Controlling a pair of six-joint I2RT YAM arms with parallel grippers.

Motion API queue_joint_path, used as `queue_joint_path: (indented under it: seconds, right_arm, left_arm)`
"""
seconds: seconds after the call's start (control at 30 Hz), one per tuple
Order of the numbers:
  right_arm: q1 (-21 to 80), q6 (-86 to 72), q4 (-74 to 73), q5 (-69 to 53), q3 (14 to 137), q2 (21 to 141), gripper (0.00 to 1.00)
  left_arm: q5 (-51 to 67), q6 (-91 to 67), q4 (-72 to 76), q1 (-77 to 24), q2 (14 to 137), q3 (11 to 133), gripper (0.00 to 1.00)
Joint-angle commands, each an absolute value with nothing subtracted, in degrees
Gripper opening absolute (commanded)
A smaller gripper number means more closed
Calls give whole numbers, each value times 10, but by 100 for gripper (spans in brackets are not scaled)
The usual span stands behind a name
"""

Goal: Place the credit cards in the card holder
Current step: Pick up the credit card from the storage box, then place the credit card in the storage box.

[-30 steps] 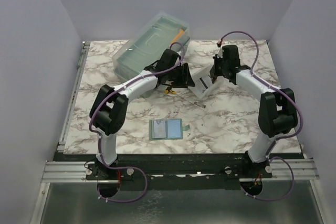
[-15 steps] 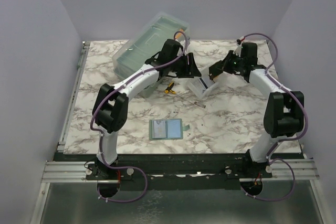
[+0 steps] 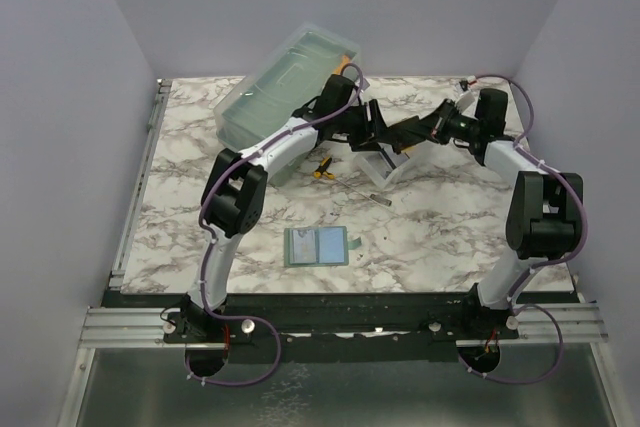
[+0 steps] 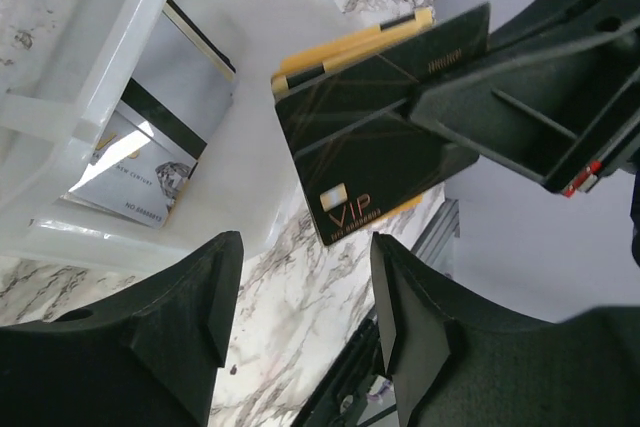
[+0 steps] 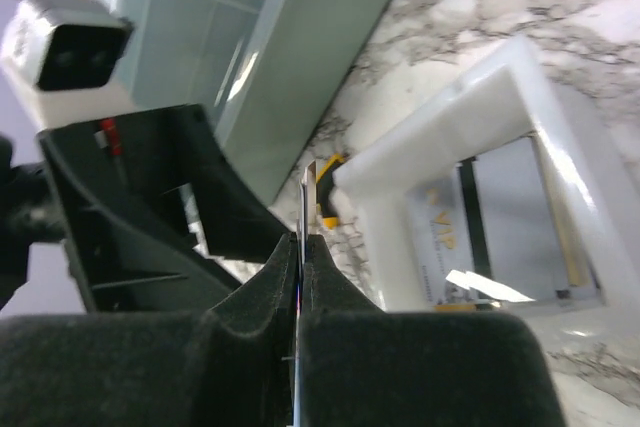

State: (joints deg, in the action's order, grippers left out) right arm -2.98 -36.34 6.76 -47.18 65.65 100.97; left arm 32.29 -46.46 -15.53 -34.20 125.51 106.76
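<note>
Pinching the credit cards (image 4: 375, 142) — black over gold — the right tool (image 5: 298, 247) is holding them at 12 o'clock of the parted, empty left tool (image 4: 300, 257), the card holder (image 3: 317, 245) lying spread on the counter (image 3: 450, 237) toward 6 o'clock.

My left arm (image 3: 270, 152) and right arm (image 3: 510, 162) are white tubes with chunky black joints and looping purple cables (image 3: 497, 78), and my left end effector (image 4: 305, 247) and right end effector (image 5: 298, 247) are matte black
</note>
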Motion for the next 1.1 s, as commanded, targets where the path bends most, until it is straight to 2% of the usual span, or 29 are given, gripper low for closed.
queue_joint_path:
  seconds: [0.0, 0.27, 0.37, 0.53, 0.7, 0.8, 0.87, 0.9, 0.93, 0.97, 1.0, 1.07]
  right_arm:
    - [-28, -417, 166, -560, 635, 1015, 0]
    - [-29, -517, 285, -586, 591, 1009, 0]
    - [-29, -557, 334, -587, 576, 1011, 0]
    - [-28, -595, 382, -586, 565, 1017, 0]
    - [-28, -643, 442, -587, 554, 1023, 0]
    - [-27, -649, 448, -585, 553, 1020, 0]
    - [-28, -647, 443, -586, 553, 1016, 0]
    - [-28, -640, 430, -585, 555, 1014, 6]
    - [-29, -627, 406, -583, 560, 1010, 18]
    - [-30, -611, 379, -577, 564, 1007, 32]
    - [-33, -601, 360, -573, 566, 1003, 40]
    - [-40, -594, 341, -576, 566, 1000, 51]
  left_arm:
    - [365, -501, -150, -338, 1275, 1102, 61]
    - [393, -525, -102, -333, 1276, 1096, 62]
    - [420, -562, -37, -331, 1269, 1064, 59]
    - [452, -631, 92, -325, 1245, 996, 46]
    - [461, -646, 122, -325, 1236, 987, 44]
    - [466, -660, 148, -325, 1236, 984, 30]
    - [465, -655, 151, -325, 1232, 982, 16]
    - [462, -650, 151, -324, 1230, 980, 9]
    - [460, -646, 152, -322, 1228, 977, 2]
    - [459, -642, 151, -320, 1227, 974, 0]
    - [459, -641, 152, -317, 1226, 972, 0]
    - [464, -644, 151, -311, 1226, 971, 0]
